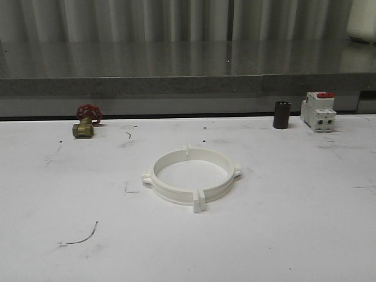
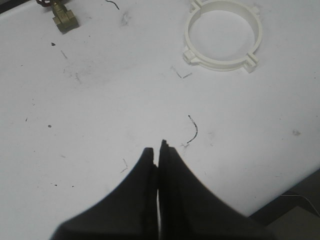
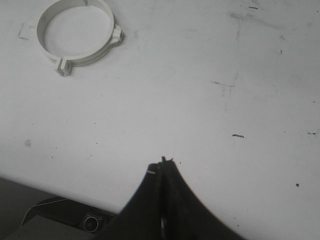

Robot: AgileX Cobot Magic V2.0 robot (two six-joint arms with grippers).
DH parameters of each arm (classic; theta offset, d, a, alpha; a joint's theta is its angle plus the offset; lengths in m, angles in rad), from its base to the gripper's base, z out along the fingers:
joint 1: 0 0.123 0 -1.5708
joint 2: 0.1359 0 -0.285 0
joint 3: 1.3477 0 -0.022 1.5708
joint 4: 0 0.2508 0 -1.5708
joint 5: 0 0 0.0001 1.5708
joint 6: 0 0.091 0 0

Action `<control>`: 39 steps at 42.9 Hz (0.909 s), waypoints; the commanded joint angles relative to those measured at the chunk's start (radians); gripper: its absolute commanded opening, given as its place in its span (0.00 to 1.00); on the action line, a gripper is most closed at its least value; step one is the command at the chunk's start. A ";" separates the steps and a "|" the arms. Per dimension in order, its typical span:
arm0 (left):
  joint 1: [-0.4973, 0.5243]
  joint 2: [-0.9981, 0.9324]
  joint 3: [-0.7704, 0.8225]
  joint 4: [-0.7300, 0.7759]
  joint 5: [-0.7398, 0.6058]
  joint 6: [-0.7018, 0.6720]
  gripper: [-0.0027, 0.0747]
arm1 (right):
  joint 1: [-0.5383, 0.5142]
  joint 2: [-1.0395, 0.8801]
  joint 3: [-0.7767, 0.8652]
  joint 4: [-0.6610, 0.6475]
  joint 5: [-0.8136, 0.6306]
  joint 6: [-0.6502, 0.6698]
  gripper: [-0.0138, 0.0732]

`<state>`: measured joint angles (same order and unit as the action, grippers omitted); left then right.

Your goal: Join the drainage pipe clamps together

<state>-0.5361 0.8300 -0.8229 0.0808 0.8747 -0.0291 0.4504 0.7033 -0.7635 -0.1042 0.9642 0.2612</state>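
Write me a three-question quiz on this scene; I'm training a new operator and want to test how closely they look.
1. True or false: the drainage pipe clamps lie as two separate halves far apart on the table.
2. What sits beside the white breaker with the red top at the back right?
A. a brass valve
B. a dark cylinder
C. a screwdriver
3. In the wrist views, how do the fingers of the left gripper and the right gripper stand?

Key
1. False: they sit together as a ring.
2. B, the dark cylinder.
3. Both closed, holding nothing.
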 commanded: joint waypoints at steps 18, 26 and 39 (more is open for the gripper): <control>-0.004 -0.005 -0.025 -0.004 -0.064 -0.003 0.01 | -0.001 -0.004 -0.024 -0.021 -0.049 -0.008 0.08; 0.003 -0.048 -0.025 -0.007 -0.064 -0.003 0.01 | -0.001 -0.004 -0.024 -0.021 -0.048 -0.008 0.08; 0.228 -0.262 0.124 0.027 -0.299 -0.003 0.01 | -0.001 -0.004 -0.024 -0.021 -0.048 -0.008 0.08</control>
<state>-0.3585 0.6243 -0.7361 0.0912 0.7507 -0.0291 0.4504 0.7033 -0.7635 -0.1042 0.9642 0.2612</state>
